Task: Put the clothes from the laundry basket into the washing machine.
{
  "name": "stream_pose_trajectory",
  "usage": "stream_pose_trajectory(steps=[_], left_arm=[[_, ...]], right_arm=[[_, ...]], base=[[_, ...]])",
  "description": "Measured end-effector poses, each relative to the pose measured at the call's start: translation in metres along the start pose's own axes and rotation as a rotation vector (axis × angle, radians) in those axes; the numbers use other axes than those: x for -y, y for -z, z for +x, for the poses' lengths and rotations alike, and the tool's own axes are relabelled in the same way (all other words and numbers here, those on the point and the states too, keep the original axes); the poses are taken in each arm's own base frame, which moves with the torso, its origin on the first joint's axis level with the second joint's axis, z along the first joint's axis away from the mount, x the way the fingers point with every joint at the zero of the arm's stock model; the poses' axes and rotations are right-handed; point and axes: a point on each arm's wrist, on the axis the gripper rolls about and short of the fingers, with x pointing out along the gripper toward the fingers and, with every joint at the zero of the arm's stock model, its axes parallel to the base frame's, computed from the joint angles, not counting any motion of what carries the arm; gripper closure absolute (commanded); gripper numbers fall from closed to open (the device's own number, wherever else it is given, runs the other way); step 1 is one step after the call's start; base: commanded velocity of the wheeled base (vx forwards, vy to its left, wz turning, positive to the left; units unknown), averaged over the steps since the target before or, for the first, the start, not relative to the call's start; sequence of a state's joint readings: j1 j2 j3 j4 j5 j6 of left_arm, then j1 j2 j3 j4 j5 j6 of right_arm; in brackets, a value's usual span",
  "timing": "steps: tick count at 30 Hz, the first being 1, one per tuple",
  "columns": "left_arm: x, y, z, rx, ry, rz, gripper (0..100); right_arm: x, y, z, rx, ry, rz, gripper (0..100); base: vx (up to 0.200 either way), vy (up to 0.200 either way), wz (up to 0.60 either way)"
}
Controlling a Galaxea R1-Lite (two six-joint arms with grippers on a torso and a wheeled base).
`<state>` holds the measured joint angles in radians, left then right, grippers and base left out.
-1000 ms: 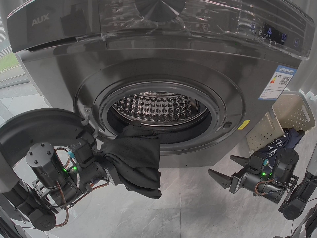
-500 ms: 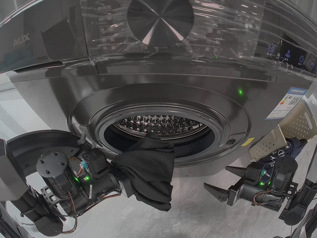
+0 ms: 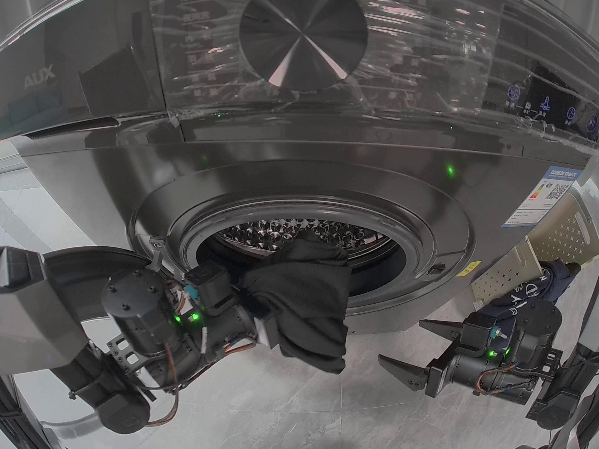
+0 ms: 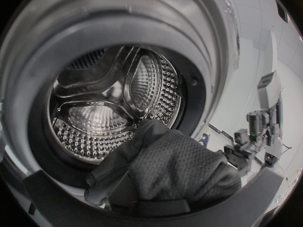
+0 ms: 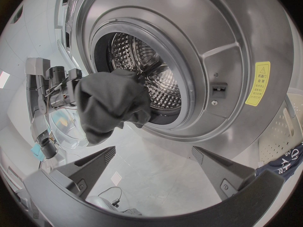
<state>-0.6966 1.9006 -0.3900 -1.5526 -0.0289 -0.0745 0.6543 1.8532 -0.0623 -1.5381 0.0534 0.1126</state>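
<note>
Above the floor [image 3: 349, 406], the left gripper [image 3: 274, 335] is clamping a black garment [image 3: 312, 297] at the washing machine [image 3: 299, 157] mouth; the right gripper [image 3: 402, 344] fingers [image 3: 399, 370] are gaping empty.

You see black garment [image 3: 309, 294] bunched, hanging at open washing machine [image 3: 299, 157] mouth, navy garment [image 3: 549, 282] in cream laundry basket [image 3: 561, 232], rt side

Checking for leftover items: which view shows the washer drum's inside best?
The left wrist view: it looks straight into the drum, paddles and perforated wall visible. The head view shows a strip above the black garment; the right wrist view, an angled part.
</note>
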Motion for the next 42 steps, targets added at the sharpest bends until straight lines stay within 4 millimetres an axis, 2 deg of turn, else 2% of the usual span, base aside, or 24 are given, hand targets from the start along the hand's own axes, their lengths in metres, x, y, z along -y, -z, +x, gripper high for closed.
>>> stream_pose_trajectory(steps=[7,16,26,30,39,40,42], left_arm=[[-0.007,0.007,0.055,0.077,-0.038,-0.002,100],[-0.034,0.014,0.120,0.208,-0.095,0.005,100],[-0.051,0.036,0.164,0.190,-0.126,0.006,100],[-0.059,0.033,0.181,0.198,-0.153,0.006,100],[-0.075,0.012,0.214,0.279,-0.222,0.006,100],[-0.076,0.011,0.216,0.284,-0.229,0.006,0],[-0.079,0.013,0.218,0.280,-0.244,0.005,0]], right_arm=[[-0.007,0.003,-0.002,-0.014,-0.030,-0.007,0],[-0.011,0.004,-0.005,-0.023,-0.048,-0.011,0],[-0.012,0.005,-0.006,-0.026,-0.052,-0.010,0],[-0.012,0.005,-0.006,-0.029,-0.054,-0.010,0],[-0.012,0.006,-0.005,-0.031,-0.054,-0.009,0],[-0.012,0.006,-0.005,-0.031,-0.054,-0.009,0],[-0.012,0.006,-0.005,-0.032,-0.053,-0.008,0]], base=[[0.000,0.000,0.00],[0.000,0.000,0.00],[0.000,0.000,0.00],[0.000,0.000,0.00],[0.000,0.000,0.00],[0.000,0.000,0.00],[0.000,0.000,0.00]])
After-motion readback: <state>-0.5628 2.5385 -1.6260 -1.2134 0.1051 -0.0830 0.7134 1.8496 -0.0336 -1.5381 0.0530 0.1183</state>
